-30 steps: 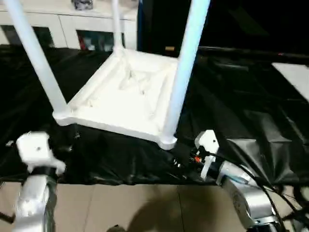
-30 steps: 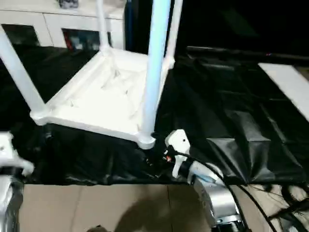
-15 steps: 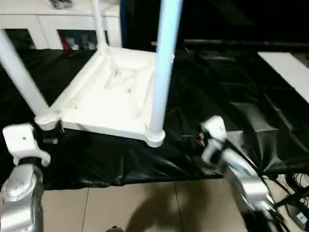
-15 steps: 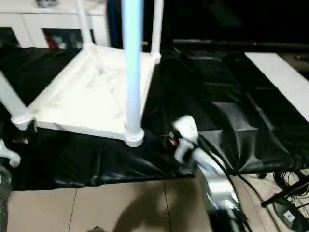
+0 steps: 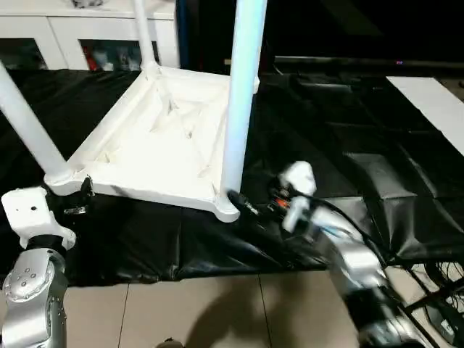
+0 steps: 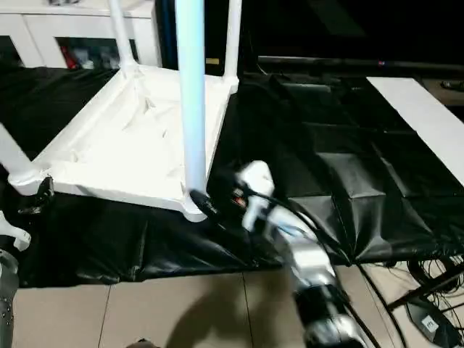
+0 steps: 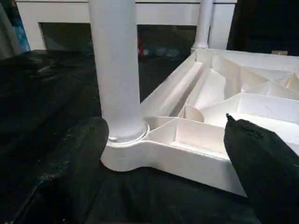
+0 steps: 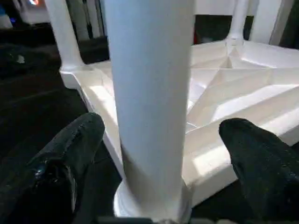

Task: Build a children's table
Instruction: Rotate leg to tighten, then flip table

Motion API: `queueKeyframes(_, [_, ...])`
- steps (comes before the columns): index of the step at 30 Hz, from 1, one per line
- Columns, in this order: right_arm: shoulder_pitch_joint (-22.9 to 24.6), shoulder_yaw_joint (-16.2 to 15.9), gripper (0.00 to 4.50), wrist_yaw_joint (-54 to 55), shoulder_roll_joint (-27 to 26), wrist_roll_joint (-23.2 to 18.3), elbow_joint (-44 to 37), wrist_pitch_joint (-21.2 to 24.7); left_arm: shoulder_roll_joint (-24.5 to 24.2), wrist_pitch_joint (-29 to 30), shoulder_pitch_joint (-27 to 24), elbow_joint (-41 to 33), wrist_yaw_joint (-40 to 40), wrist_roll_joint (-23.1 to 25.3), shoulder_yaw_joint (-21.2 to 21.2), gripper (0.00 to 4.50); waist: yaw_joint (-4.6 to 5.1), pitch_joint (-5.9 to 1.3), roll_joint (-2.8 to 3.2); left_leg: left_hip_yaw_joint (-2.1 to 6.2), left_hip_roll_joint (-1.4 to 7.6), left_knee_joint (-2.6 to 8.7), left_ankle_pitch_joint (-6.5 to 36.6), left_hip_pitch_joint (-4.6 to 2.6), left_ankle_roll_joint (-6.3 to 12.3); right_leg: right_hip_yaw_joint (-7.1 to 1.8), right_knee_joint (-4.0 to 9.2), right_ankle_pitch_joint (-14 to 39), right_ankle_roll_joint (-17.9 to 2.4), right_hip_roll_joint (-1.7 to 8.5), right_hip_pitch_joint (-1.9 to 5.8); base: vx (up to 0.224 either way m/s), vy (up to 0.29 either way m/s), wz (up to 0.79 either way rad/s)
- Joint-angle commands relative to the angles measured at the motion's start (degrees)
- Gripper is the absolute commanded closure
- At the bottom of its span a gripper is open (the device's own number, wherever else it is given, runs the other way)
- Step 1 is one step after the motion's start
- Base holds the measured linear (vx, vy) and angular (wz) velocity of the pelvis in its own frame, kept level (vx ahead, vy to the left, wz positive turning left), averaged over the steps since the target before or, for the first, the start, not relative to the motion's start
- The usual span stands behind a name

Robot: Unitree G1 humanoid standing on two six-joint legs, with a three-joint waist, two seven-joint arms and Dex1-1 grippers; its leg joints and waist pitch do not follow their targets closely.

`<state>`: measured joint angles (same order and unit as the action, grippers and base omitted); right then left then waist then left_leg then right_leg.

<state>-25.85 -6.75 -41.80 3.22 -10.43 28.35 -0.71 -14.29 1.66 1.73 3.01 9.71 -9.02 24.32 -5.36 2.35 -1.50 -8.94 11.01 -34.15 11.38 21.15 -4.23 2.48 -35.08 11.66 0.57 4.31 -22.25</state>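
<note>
My right gripper (image 8: 154, 158) has swung in, fingers wide around the near leg (image 5: 241, 101) at lower centre, gripping nothing; my left gripper (image 7: 168, 154) gapes empty, so the table (image 5: 174, 138) stands legged.

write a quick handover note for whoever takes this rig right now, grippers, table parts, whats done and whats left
Left gripper: open, at the near-left corner socket, holding nothing.
Right gripper: open, fingers either side of the near-right leg, not clamped.
White plastic children's table: upside down on the black sheet, ribbed underside up.
Done: all four white tubular legs stand in the corner sockets.
Left: how fully the legs are seated cannot be told; probably check them, then turn the table upright.
</note>
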Motion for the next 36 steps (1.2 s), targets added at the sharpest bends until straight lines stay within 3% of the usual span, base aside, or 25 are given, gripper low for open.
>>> queueKeyframes(1, [-2.71,0.65,0.00,2.48,-1.23,1.32,5.17,-1.80,-1.62,-2.21,0.95,2.26,1.10,0.77,-0.84,0.04,-0.14,-2.57,1.31,0.36,2.00,5.38,16.82,-0.88,-1.07,-2.18,3.89,8.79,-10.91,3.18,1.35,0.000,0.000,0.00])
queueKeyframes(4, [-4.13,1.89,0.00,4.68,-2.11,1.21,8.35,-3.46,-2.26,-4.00,1.39,3.46,2.06,0.87,-1.37,0.04,-0.33,-2.70,1.31,0.42,2.04,5.39,16.15,-0.84,-1.22,-2.17,3.74,7.63,-10.89,3.32,1.42,0.000,0.000,0.00])
queueKeyframes(9, [-3.74,4.76,0.00,7.61,-1.37,0.31,9.31,-5.40,-1.88,-6.97,1.88,5.05,-0.41,2.15,-0.76,0.04,-0.74,-3.12,1.38,0.23,1.88,4.95,10.89,-0.68,-0.54,-1.98,2.81,-1.73,-11.61,3.00,2.03,0.000,0.000,0.00])
queueKeyframes(11, [-2.58,6.09,0.00,7.98,-0.45,-0.58,8.18,-5.33,-1.48,-7.25,2.33,5.70,0.10,1.03,-0.58,0.04,-0.98,-3.15,1.36,0.11,1.89,4.88,10.87,-0.86,-0.29,-2.01,2.84,-1.96,-11.56,3.06,2.02,0.000,0.000,0.00])
queueKeyframes(12, [-1.26,7.56,0.00,8.21,0.86,-1.45,7.31,-5.56,-2.05,-4.44,2.00,5.11,4.01,-1.29,-1.94,0.04,-1.18,-3.13,1.31,0.07,1.93,4.92,11.21,-0.93,-0.35,-2.04,2.83,-1.36,-11.67,3.14,2.00,0.000,0.000,0.00])
queueKeyframes(13, [-0.72,8.21,0.00,8.69,1.53,-1.55,7.01,-5.57,-2.20,-3.63,1.89,4.81,5.14,-1.80,-2.51,0.04,-1.42,-3.11,1.81,0.01,1.95,4.92,11.69,-1.07,-0.72,-2.04,2.87,-0.47,-11.68,3.07,1.79,0.000,0.000,0.00])
queueKeyframes(15, [-0.21,8.97,0.00,9.09,2.38,-1.70,7.02,-5.71,-1.98,-2.99,2.05,4.65,6.02,-2.62,-3.07,0.04,-1.53,-3.04,1.46,-0.03,1.96,5.07,12.60,-1.05,-1.10,-2.06,3.03,0.81,-11.51,3.05,1.88,0.000,0.000,0.00])
queueKeyframes(16, [0.08,9.44,0.00,9.46,3.00,-1.69,7.26,-5.99,-1.92,-2.38,2.21,4.62,6.31,-2.78,-3.54,0.04,-1.44,-2.95,1.77,-0.08,1.93,5.10,13.57,-1.04,-1.46,-2.07,3.19,1.73,-11.42,2.99,1.80,0.000,0.000,0.00])
queueKeyframes(17, [0.46,9.77,0.00,9.86,3.68,-1.48,7.43,-6.17,-1.95,-1.82,2.51,4.84,7.33,-3.15,-4.23,0.04,-1.40,-2.96,1.61,-0.07,1.91,5.12,13.81,-0.96,-1.51,-2.08,3.18,1.98,-11.42,3.00,1.90,0.000,0.000,0.00])
queueKeyframes(20, [2.58,9.69,0.00,9.65,5.79,-0.24,6.41,-6.25,-1.77,-0.37,4.40,6.82,10.48,-4.40,-6.32,0.04,-1.43,-2.88,1.76,-0.21,1.82,5.03,14.86,-1.16,-1.62,-2.19,3.55,4.33,-11.18,3.06,1.70,0.000,0.000,0.00])
queueKeyframes(22, [3.74,9.91,0.00,9.50,6.43,-0.07,5.34,-6.08,-1.73,0.13,5.42,8.05,11.57,-4.72,-7.12,0.04,-1.30,-2.83,1.51,-0.13,1.76,5.10,14.16,-0.76,-1.46,-2.17,3.54,4.22,-10.98,3.04,2.08,0.000,0.000,0.00])
queueKeyframes(25, [6.43,9.90,0.00,8.19,7.52,-0.84,1.11,-4.34,-1.92,1.21,7.37,10.54,11.49,-4.12,-7.86,0.04,-1.20,-2.84,1.34,-0.11,1.80,4.98,13.67,-0.81,-0.71,-2.18,3.53,4.47,-10.86,3.07,2.01,0.000,0.000,0.00])
queueKeyframes(30, [14.05,6.92,0.00,-0.07,12.34,-4.21,-12.13,2.40,-2.47,1.23,11.70,16.92,4.83,-2.86,-5.11,0.04,-1.26,-2.85,1.48,0.15,1.92,5.00,14.01,-0.82,0.19,-2.13,3.81,5.16,-9.23,3.00,2.32,0.000,0.000,0.00])
queueKeyframes(33, [16.22,5.35,0.00,-3.74,14.12,-6.76,-16.68,5.33,-2.70,0.30,13.07,18.96,4.76,-3.56,-4.39,0.04,-0.91,-2.89,1.15,0.21,1.75,4.95,12.28,-0.35,1.13,-2.01,3.68,3.47,-9.91,3.01,2.57,0.000,0.000,0.00])
queueKeyframes(34, [17.22,4.05,0.00,-6.50,15.00,-8.91,-20.07,7.68,-3.29,-0.92,14.45,21.29,5.10,-3.52,-4.15,0.04,-0.92,-2.90,1.18,0.15,1.75,4.81,12.08,-0.50,1.56,-2.05,3.77,3.37,-10.03,3.00,2.41,0.000,0.000,0.00])
queueKeyframes(36, [17.46,3.25,0.00,-7.13,15.01,-9.07,-22.49,9.33,-4.00,-1.99,16.07,24.03,5.02,-3.38,-3.87,0.04,-0.73,-2.98,1.34,0.24,1.77,4.80,11.53,-0.48,1.82,-2.01,3.66,2.76,-10.18,3.02,2.39,0.000,0.000,0.00])
